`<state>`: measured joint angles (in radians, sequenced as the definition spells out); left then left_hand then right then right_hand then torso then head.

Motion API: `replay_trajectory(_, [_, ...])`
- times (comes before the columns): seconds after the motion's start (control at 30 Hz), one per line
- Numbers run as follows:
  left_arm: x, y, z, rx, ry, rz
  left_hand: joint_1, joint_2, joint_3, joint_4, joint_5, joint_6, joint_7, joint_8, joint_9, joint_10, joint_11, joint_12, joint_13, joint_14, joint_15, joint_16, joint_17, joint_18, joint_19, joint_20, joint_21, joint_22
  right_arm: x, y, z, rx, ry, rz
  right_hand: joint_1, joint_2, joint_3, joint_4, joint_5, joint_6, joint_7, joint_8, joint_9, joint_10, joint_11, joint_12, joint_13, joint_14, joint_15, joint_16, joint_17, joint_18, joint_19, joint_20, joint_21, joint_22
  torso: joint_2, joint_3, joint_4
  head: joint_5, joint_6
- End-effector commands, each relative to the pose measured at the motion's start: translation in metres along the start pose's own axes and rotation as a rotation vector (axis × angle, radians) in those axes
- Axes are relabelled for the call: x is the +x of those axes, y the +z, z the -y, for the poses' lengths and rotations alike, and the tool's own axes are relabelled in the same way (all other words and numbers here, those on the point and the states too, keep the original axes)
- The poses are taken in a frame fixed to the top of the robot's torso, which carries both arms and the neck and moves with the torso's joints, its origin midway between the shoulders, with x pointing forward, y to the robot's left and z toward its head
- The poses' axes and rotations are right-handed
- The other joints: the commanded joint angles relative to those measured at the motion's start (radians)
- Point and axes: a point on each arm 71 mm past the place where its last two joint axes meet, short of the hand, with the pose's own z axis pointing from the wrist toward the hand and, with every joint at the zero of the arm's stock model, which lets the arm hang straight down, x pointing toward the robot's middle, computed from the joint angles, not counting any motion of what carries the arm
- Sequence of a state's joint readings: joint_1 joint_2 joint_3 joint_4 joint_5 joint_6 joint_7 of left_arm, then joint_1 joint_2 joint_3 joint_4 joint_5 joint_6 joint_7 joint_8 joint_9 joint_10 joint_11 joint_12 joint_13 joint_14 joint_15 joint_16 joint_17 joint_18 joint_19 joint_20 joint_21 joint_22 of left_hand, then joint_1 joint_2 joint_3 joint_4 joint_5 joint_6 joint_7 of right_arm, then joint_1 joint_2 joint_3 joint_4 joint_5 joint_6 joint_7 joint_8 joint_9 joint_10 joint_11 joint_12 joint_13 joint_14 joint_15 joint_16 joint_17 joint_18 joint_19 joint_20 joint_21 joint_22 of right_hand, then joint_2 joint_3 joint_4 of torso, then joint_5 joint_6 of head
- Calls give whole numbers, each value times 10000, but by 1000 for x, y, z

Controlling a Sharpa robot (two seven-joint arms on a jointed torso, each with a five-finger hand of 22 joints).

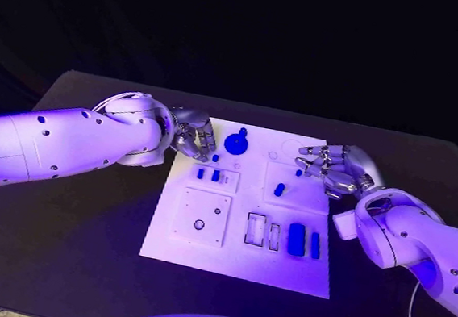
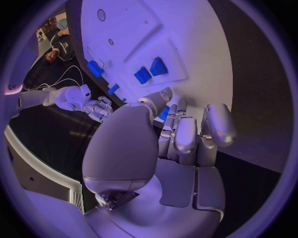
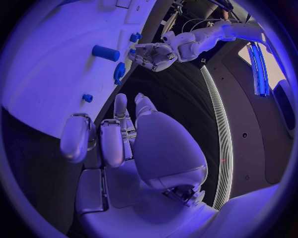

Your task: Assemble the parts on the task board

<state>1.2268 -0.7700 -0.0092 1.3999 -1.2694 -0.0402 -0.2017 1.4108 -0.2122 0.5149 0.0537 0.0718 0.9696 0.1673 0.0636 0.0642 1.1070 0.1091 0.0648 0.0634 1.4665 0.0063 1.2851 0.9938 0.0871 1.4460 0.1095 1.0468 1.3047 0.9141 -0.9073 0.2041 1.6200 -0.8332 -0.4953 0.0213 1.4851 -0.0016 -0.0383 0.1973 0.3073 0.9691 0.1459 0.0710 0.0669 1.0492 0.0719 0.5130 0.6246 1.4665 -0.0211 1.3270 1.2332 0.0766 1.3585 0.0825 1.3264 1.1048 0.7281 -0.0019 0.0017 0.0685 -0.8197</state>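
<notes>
The white task board (image 1: 240,250) lies mid-table. A round blue knob part (image 1: 237,141) sits near its far edge. Two small blue parts (image 1: 207,175) stand left of centre, one blue peg (image 1: 280,189) lies at the middle, and two long blue bars (image 1: 304,241) sit near the right edge. My left hand (image 1: 192,135) hovers at the board's far left corner, just left of the knob, fingers apart and holding nothing. My right hand (image 1: 334,167) hovers over the far right edge, beside a tiny blue part (image 1: 299,172), also holding nothing. The right wrist view shows a blue cylinder (image 3: 106,52) beyond my fingers (image 3: 114,136).
Black tabletop (image 1: 73,248) surrounds the board on all sides. Recessed slots (image 1: 255,230) and a square pocket (image 1: 203,216) mark the board's near half. The left wrist view shows the right hand (image 2: 99,108) across the board, and blue parts (image 2: 150,71).
</notes>
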Motion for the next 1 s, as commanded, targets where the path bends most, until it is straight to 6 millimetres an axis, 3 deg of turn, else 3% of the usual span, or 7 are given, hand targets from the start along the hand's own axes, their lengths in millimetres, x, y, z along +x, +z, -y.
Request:
replay_trajectory(0.03, [-11, -6, 0, 837, -3345, 454, -126, 31, -71, 81, -66, 101, 77, 48, 28, -140, 15, 17, 6, -15, 96, -77, -204, 235, -192, 14, -544, -236, -5, 3, -5, -159, -1585, -735, 416, -92, 345, -163, -156, 232, 117, 52, 19, -76, -9, -882, -839, 335, 77, -109, -131, 164, -11, 56, -46, -3, -6, -6, 3, -55, 44])
replay_trajectory(0.2, [-24, -20, -14, 1577, -7931, 901, -251, 280, -274, 229, -67, 151, 227, 51, 29, -326, 125, 166, 30, -687, 210, -893, -1642, 520, -894, 122, -2394, -1160, -21, 6, -11, -230, -3438, -1037, 774, -312, 792, -343, -248, 594, 31, 182, 44, -129, 12, -1866, -1823, 335, 101, -194, -226, 165, -16, 109, -58, -21, 16, -12, -8, -85, 157])
replay_trajectory(0.33, [-33, -30, -25, 1948, -10528, 1714, -348, 415, -636, 293, -71, 324, 242, 122, 43, -349, 148, 444, 65, -1988, 273, -2249, -3928, 944, -2110, 210, -5141, -2547, -30, 5, -16, -262, -5250, -1116, 820, -528, 1180, -348, -366, 814, -30, 195, 25, 52, 26, -2475, -2647, 344, 120, -233, -267, 170, -11, 146, -62, -28, 6, -22, 35, -133, 168])
replay_trajectory(0.47, [-34, -36, -30, 2028, -12561, 2504, -425, 622, -785, 389, -71, 516, 149, 223, 64, 47, 34, 855, 156, -2301, 207, -2504, -4431, 966, -2246, 194, -5368, -2712, -34, 6, -24, -319, -7058, -1062, 716, -755, 1583, -217, -731, 1051, -153, 178, 13, 412, -22, -2892, -3460, 371, 108, -260, -309, 185, 3, 132, -89, -70, -6, -21, 40, -148, 214])
replay_trajectory(0.6, [-26, -38, -28, 2012, -13868, 2976, -675, 879, -963, 621, -70, 842, 33, 444, 114, 423, -105, 1278, 270, -2263, 109, -2414, -4443, 972, -2190, 120, -5481, -2833, -29, 9, -31, -441, -8500, -1027, 665, -910, 2009, -109, -1213, 1215, -270, 137, 13, 633, -98, -3155, -4017, 387, 68, -331, -422, 178, 23, 119, -110, -92, 5, -48, 9, -305, 312])
replay_trajectory(0.83, [-15, -41, -20, 2509, -14556, 3158, -1290, 779, -1609, 996, -25, 792, 10, 573, 79, 340, -139, 1697, 397, -2271, 96, -2312, -4530, 953, -2119, 74, -5652, -3011, -16, 17, -36, -502, -9905, -1124, 500, -1164, 2513, 82, -1622, 1280, -406, 27, 5, 651, -223, -3477, -4596, 387, -44, -460, -609, 197, 1, 13, -194, -200, 24, -108, -29, -459, 404])
replay_trajectory(1.0, [-14, -42, -20, 2651, -14673, 3231, -1349, 769, -1773, 1027, -28, 759, 14, 599, 70, 272, -127, 1798, 429, -2301, 95, -2305, -4595, 949, -2109, 79, -5695, -3055, -5, 23, -38, -518, -10410, -1356, 454, -1331, 2827, 115, -1750, 1256, -444, -41, 2, 524, -243, -3693, -4982, 378, -166, -577, -757, 220, -47, -97, -313, -360, 50, -102, -32, -515, 435])
